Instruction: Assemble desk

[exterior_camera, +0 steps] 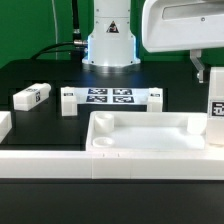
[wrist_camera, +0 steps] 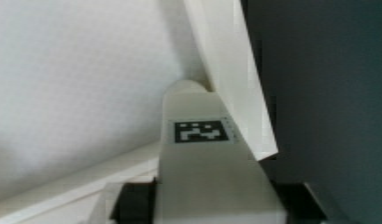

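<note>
**Exterior view.** The top (exterior_camera: 150, 128) lies open side up on the black table (exterior_camera: 40, 75), at about 5 o'clock from the picture's centre. The rail (exterior_camera: 60, 165) runs across at 6 o'clock, just in front of the top. Whether the two touch cannot be told.

The marker board (exterior_camera: 110, 97) lies flat near the centre, beyond the top. A block (exterior_camera: 68, 100) stands at its 9 o'clock end and a second block (exterior_camera: 155, 97) at its 3 o'clock end. The loose leg (exterior_camera: 32, 97) lies alone at 9 o'clock, well apart from the top, with its tag facing up.

The robot base (exterior_camera: 110, 40) stands at 12 o'clock. The arm's white head (exterior_camera: 180, 25) fills 1 to 2 o'clock, and one finger (exterior_camera: 200, 68) hangs below it. The held leg (exterior_camera: 216, 112) stands upright at 3 o'clock, its tag toward the camera, at the top's end by the picture's edge. Its lower end is level with the rim. Whether it touches cannot be told.

**Wrist view.** The jaws are clenched on the held leg (wrist_camera: 206, 165), with a dark finger (wrist_camera: 303, 205) on either side of it. The leg's tag (wrist_camera: 202, 130) faces the camera. Its far end points at a corner of the top (wrist_camera: 81, 100), where the raised rim (wrist_camera: 223, 50) meets the floor. The dark table (wrist_camera: 339, 100) shows beyond the rim.
</note>
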`<state>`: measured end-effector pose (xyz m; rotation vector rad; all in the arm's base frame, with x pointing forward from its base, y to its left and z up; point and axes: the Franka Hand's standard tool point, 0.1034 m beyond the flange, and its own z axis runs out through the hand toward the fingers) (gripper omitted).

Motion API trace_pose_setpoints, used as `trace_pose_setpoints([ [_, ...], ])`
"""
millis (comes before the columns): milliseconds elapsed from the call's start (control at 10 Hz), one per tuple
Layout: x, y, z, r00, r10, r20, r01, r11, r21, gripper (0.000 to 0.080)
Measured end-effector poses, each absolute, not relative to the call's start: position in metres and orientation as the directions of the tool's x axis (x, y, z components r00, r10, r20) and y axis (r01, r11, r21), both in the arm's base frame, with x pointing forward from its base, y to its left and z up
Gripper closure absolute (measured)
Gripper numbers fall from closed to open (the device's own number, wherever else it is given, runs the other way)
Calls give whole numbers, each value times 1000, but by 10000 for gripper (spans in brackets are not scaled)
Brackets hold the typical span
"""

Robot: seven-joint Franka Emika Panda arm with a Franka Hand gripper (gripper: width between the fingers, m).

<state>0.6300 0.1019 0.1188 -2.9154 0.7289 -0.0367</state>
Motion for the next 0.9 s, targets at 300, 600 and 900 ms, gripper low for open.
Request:
trace_pose_setpoints([
  [300, 629, 105, 118, 680, -731, -60, -731, -668, -142, 505],
  [600, 627, 107, 118, 555, -824, -116, -831, -542, -127, 505],
  [900, 626, 109, 118, 558, -819, -130, -829, -546, -117, 429],
])
